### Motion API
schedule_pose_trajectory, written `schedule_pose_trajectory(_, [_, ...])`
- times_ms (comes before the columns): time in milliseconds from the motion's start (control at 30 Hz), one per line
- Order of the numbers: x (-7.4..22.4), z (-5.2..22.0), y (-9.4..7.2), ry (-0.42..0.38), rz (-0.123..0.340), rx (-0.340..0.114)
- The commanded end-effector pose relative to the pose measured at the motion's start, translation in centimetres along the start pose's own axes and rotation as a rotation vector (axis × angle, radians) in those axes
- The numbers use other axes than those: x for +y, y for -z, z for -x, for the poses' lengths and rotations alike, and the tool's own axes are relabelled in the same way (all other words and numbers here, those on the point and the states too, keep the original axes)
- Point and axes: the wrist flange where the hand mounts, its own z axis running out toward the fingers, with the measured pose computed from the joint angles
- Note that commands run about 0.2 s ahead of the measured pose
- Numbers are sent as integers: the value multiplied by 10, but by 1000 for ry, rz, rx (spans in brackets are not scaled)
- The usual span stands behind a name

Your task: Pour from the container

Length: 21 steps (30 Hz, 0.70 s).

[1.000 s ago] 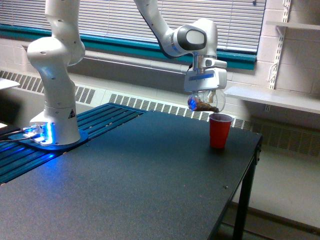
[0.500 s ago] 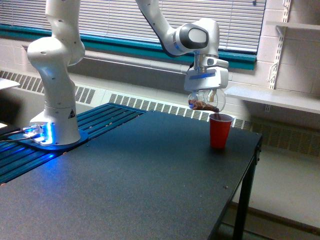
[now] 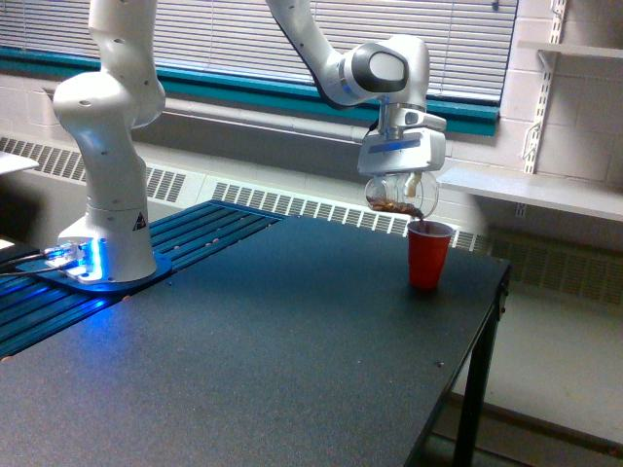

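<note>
Exterior view: nearest the camera the dark desk (image 3: 243,370) lies bare across its front edge and middle. On the view's left, past the desk's left edge, my white base (image 3: 105,209) stands on a blue slatted platform (image 3: 146,277) with a blue light glowing at its foot. Farther back, near the desk's far right corner, a red cup (image 3: 428,254) stands upright on the desk. Just above its rim and slightly to the view's left hangs the container (image 3: 397,198), a clear rounded jar tilted toward the cup, with brown contents gathered at its lower side and reaching down to the cup's mouth. My jaws (image 3: 400,187) are closed around the container, gripping it from the side. Behind, a radiator grille (image 3: 292,204) and window blinds (image 3: 224,39) run along the wall.
</note>
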Motion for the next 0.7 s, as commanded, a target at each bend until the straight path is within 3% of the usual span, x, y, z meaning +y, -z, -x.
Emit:
schedule_pose_trajectory(33, [-5, -4, 9, 27, 5, 5])
schedule_pose_trajectory(700, [-11, -4, 14, 69, 21, -29])
